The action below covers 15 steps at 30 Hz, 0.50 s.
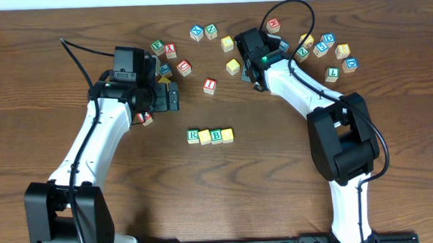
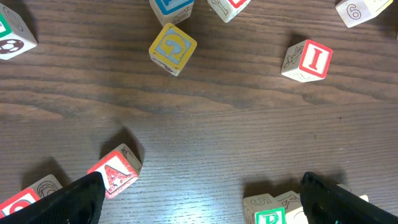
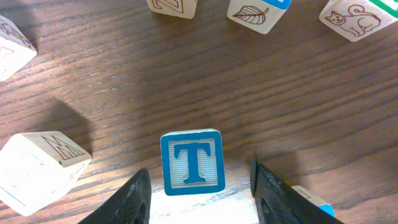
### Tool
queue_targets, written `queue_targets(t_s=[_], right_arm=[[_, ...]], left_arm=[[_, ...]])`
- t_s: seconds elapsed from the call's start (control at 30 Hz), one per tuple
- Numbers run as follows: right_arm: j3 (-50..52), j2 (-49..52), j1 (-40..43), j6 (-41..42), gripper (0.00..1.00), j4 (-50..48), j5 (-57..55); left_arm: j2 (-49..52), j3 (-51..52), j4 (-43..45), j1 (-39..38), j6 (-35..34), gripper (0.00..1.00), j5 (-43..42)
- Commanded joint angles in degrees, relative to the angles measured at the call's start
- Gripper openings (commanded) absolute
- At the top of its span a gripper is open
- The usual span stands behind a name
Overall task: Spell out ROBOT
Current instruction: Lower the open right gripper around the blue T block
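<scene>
Straddling the T cube point(image 3: 193, 163), your right fingers point(image 3: 138, 196) stand apart, clear of it. Your left fingers point(image 2: 78, 199) gape wide above the wooden surface point(image 2: 217, 124).

The blue-lettered T cube point(image 3: 193, 163) sits low in the centre of the frame, letter up, between the right gripper's point(image 3: 199, 174) two dark fingers point(image 3: 134, 199). A strip of table point(image 3: 205, 87) shows on each side of it. A pale cube point(image 3: 40, 171) with a line drawing lies at lower left, and a leaf cube point(image 3: 258, 12) and a cat cube point(image 3: 351, 18) sit along the top edge
</scene>
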<state>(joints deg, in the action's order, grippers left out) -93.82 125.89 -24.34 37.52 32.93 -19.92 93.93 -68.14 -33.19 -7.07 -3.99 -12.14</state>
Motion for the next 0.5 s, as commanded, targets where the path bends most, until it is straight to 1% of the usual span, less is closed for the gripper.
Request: queue_targets(t_s=[0.0,0.47], right_arm=[[1.0,0.5,-0.2,1.0,0.47,0.0,-0.5],[1.6,0.5,-0.2,1.0,0.46,-0.2,-0.8]], left_arm=[[0.0,0.4,-0.2,0.0,1.0,0.98,-0.7],[0.0,0.4,-0.2,0.0,1.0,0.98,-0.7]])
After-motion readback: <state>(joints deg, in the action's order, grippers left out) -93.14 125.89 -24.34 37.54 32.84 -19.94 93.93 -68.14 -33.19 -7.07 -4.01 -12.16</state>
